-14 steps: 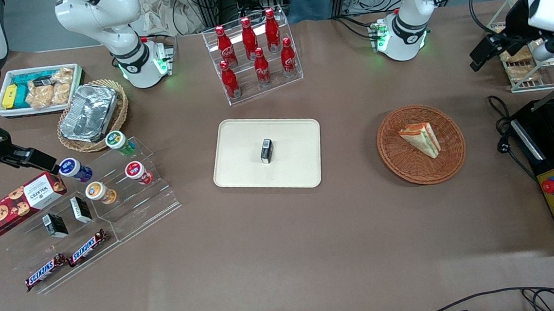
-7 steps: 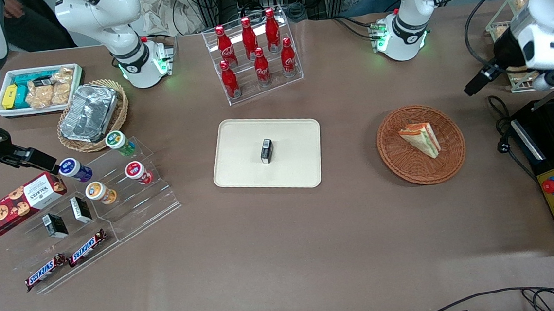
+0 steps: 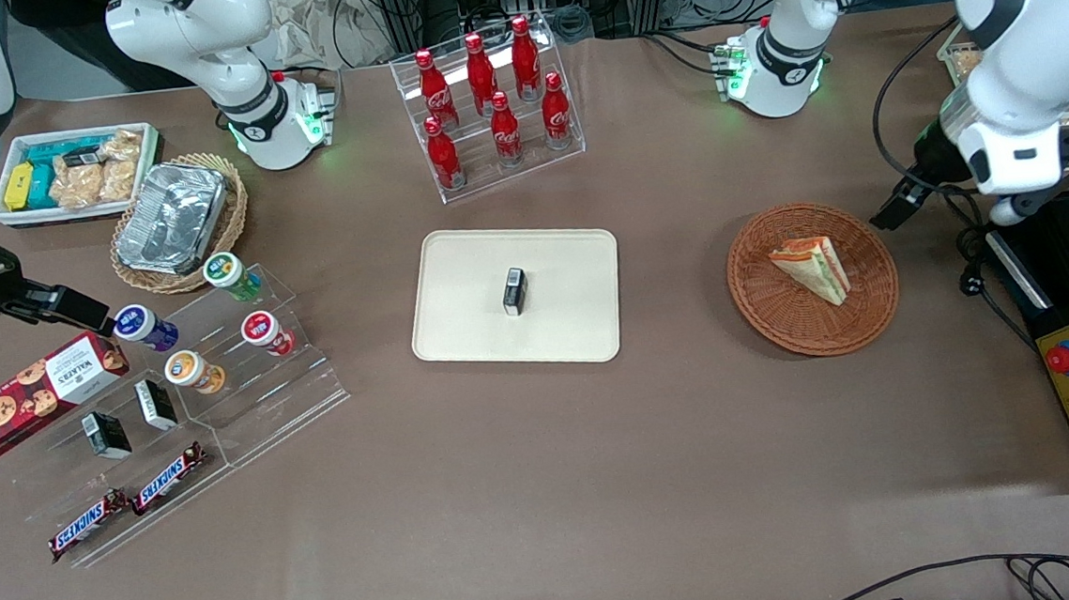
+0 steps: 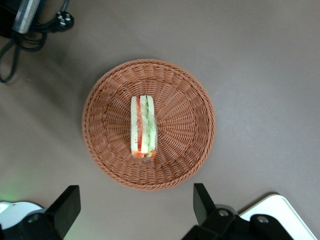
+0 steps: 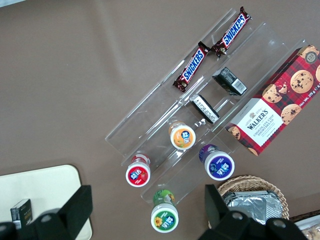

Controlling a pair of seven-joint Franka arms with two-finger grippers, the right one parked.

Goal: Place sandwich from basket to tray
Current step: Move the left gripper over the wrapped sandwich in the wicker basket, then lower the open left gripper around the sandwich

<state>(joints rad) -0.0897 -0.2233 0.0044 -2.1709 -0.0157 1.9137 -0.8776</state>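
Since the earlier frames, only the working arm has been shifted: it has been swung from above the wire rack at its end of the surface toward the basket, and everything else has been left where it was.

Largest first: the brown surface is seen to carry the cream tray at its middle, with a small dark box lying on it. The basket is set well apart from the tray, toward the working arm's end. The sandwich is lying in the basket, roughly at its centre, on its side with the striped filling edge showing. The claw is held above the surface just beside the basket's rim, at the working arm's end; in the wrist view its fingers are spread wide with nothing between them, and the sandwich is framed inside the basket.

The step in hand is judged to be the approach; nothing has been grasped yet. For the next move, the claw would need to be centred over the sandwich, lowered with the fingers astride the bread faces, and closed gently. Space on the tray beside the box will be needed afterwards.
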